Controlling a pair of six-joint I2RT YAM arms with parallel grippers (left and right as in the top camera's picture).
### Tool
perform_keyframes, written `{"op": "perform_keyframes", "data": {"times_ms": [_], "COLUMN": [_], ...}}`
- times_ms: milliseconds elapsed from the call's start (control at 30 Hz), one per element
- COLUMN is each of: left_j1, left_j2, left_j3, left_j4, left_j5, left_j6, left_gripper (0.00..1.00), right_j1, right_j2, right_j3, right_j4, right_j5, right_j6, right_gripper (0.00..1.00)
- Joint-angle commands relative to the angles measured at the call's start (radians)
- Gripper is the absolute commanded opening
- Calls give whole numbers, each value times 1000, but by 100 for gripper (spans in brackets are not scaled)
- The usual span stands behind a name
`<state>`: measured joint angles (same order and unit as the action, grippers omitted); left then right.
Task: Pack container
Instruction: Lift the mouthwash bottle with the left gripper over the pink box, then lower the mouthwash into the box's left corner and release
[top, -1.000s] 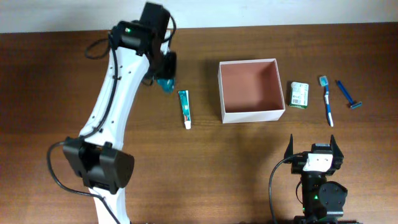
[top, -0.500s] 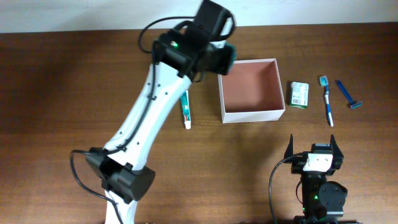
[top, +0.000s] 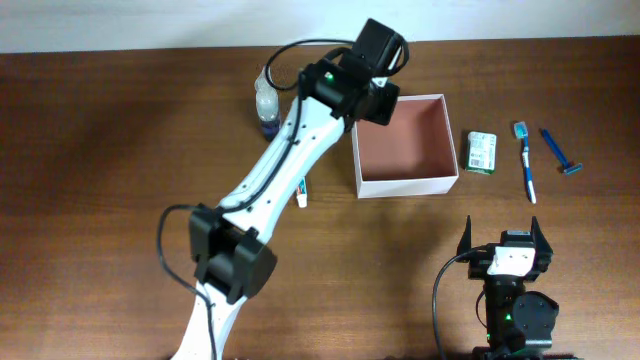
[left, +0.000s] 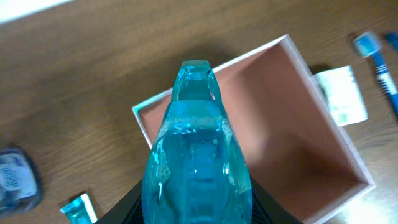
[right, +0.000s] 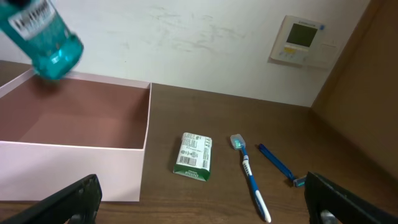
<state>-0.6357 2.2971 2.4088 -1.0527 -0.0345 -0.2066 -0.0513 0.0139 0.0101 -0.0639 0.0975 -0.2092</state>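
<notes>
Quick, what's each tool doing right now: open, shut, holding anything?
Left tool: closed on the teal bottle.
Right tool: open, holding nothing.

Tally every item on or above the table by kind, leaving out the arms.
Bottles: 2 (teal bottle in the left gripper, pale bottle on the table)
Toothpaste tube: 1
Green-white packet: 1
Toothbrush: 1
Razor: 1
Container: 1
Total: 7
</notes>
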Motion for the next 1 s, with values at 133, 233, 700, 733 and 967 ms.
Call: {"op": "perform_keyframes", "data": {"times_ms": [133, 233, 700, 733, 967], "left_j1": [-3, -3, -3, -3, -3], "left_j2": [39, 47, 61, 61, 61], "left_j3": [27, 27, 27, 27, 27], "left_j4": [20, 19, -31, -33, -33], "left_j5": [-11, -12, -95, -98, -98], "left_j6": [-18, -35, -175, -175, -174], "left_gripper": [32, 32, 32, 32, 37], "right_j1": [5, 5, 5, 5, 5], "right_j2": [-8, -8, -8, -8, -8], "right_j3": [-5, -5, -5, -5, -5], "right_j4": [-7, -7, -7, -7, -7], "right_j5": [19, 19, 19, 19, 19], "right_j6": [4, 4, 4, 4, 4], "right_gripper": [99, 99, 99, 99, 99]}}
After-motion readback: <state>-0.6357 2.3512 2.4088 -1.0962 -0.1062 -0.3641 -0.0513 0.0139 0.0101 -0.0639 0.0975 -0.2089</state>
